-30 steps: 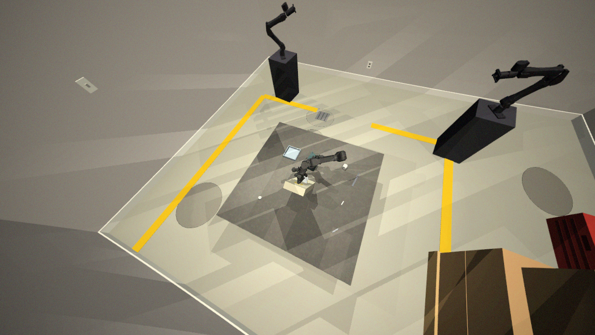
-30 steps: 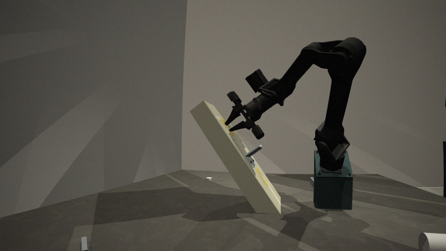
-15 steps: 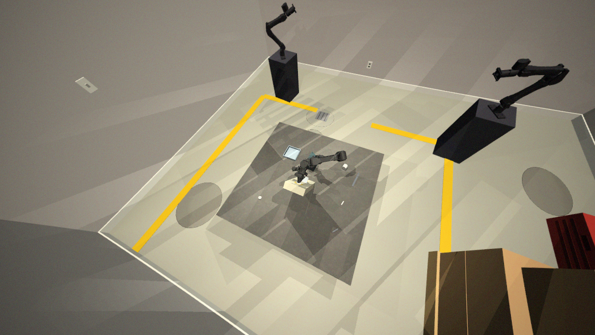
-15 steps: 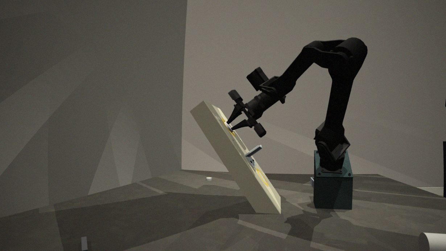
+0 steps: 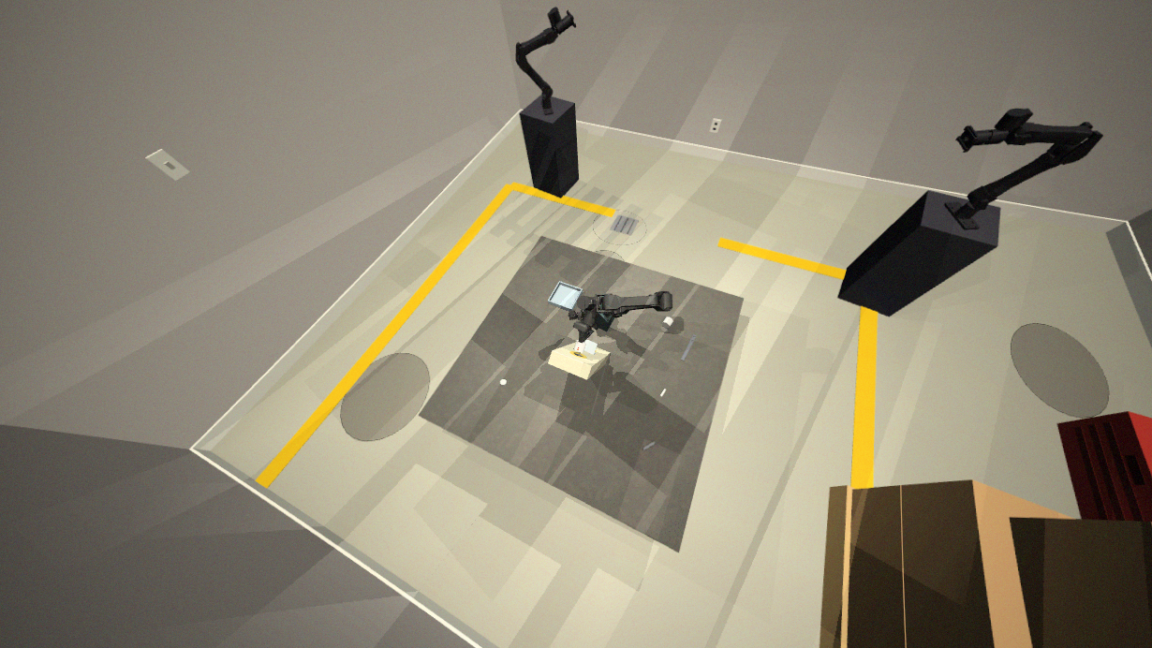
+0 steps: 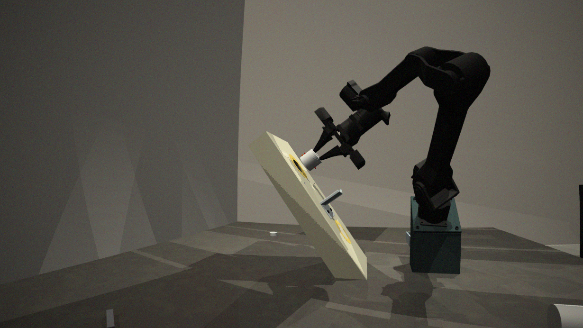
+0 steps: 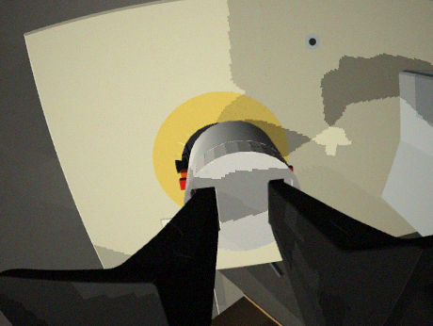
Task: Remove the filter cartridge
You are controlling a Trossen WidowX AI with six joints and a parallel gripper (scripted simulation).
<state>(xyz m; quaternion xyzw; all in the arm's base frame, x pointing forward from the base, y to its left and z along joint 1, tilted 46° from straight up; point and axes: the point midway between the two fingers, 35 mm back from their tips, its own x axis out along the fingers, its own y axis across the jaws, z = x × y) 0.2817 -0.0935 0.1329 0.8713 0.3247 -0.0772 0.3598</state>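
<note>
The round filter cartridge (image 5: pixel 579 347) (image 6: pixel 311 159) (image 7: pixel 235 134) is a pale grey cylinder with small red lugs at its sides. It stands out in front of the cream, tilted service panel (image 5: pixel 571 364) (image 6: pixel 279 171) (image 7: pixel 104 94), over the dark hole inside the yellow ring (image 7: pixel 169 137). Its inner end looks just clear of the panel face. My gripper (image 6: pixel 317 155) (image 7: pixel 240 190) is shut on the cartridge, with the fingertips in the slots of its outer face. The pale blue tray (image 5: pixel 566 295) lies on the dark mat beside the arm, away from the panel; the exterior view shows little of it.
A grey plate (image 6: pixel 332 197) (image 7: pixel 414 132) sticks out of the panel beside the hole. The arm's teal base (image 6: pixel 435 250) stands before the panel. A white cylinder (image 5: pixel 668 321) (image 6: pixel 570 316), a small white disc (image 5: pixel 502 381) (image 6: pixel 273 233) and several bars lie around.
</note>
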